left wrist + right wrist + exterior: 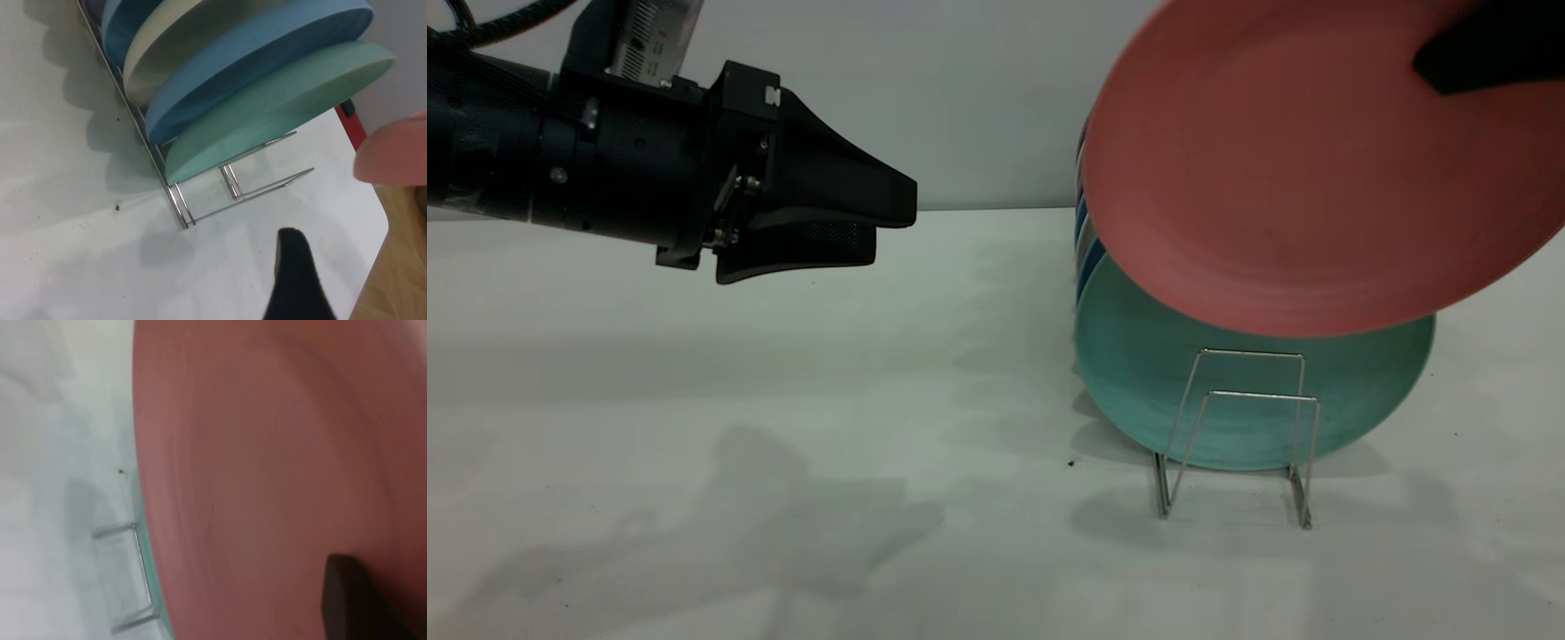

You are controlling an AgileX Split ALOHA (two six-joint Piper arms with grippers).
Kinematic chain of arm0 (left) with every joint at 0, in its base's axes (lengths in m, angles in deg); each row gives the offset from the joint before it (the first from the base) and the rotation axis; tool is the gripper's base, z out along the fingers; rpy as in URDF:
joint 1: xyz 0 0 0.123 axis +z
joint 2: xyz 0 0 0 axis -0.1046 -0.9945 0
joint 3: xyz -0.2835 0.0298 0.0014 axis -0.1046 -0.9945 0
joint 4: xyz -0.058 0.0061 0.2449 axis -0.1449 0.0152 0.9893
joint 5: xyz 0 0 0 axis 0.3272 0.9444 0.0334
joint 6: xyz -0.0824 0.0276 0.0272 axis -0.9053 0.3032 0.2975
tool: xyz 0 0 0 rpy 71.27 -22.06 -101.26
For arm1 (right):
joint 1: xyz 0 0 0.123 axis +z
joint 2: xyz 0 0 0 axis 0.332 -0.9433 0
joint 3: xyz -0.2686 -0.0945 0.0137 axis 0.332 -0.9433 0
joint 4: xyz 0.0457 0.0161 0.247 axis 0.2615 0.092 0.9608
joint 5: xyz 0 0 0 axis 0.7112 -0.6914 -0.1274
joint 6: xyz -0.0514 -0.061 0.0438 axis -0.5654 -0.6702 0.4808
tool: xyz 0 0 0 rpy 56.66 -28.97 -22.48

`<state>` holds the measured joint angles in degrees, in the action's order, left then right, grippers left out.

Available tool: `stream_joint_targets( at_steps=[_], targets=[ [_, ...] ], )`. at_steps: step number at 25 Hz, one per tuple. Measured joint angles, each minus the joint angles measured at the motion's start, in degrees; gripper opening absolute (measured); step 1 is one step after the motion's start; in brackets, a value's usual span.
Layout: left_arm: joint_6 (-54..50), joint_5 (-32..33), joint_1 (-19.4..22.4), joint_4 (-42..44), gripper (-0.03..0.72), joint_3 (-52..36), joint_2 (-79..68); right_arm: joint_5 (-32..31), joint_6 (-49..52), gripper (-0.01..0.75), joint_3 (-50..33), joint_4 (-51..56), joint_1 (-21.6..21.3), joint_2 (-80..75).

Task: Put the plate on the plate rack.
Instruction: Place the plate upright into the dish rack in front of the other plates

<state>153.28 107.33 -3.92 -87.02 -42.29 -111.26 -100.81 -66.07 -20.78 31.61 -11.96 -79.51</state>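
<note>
The salmon-pink plate (1298, 178) hangs tilted in the air at the upper right, above the front end of the plate rack (1236, 427). My right gripper (1449, 67) is shut on the plate's upper rim; one black finger (353, 600) lies across its face, and the plate (267, 453) fills most of the right wrist view. The rack's front two wire loops (260, 187) stand empty in front of a teal-green plate (1138, 373). My left gripper (894, 227) hovers open and empty at the left, well clear of the rack, with one finger (293, 280) showing in its wrist view.
Behind the teal plate (280, 113), blue plates (253, 60) and a cream plate (167, 40) stand in the rack's farther slots. The white tabletop (783, 444) spreads to the left of the rack. Its edge (373, 267) runs close beside the rack's front end.
</note>
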Motion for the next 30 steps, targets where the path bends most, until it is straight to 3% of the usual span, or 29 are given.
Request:
stream_joint_targets(
  at_steps=[11, 30],
  targets=[
    [-0.1, -0.2, 0.0, 0.0, 0.514, 0.0, 0.0, 2.6, -7.4, 0.122, 0.0, 9.9, 0.0, -4.5],
    [0.0, -0.5, 0.0, 0.0, 0.514, 0.0, 0.0, 4.8, -7.4, 0.121, 1.5, 11.0, 0.0, -11.3]
  ],
)
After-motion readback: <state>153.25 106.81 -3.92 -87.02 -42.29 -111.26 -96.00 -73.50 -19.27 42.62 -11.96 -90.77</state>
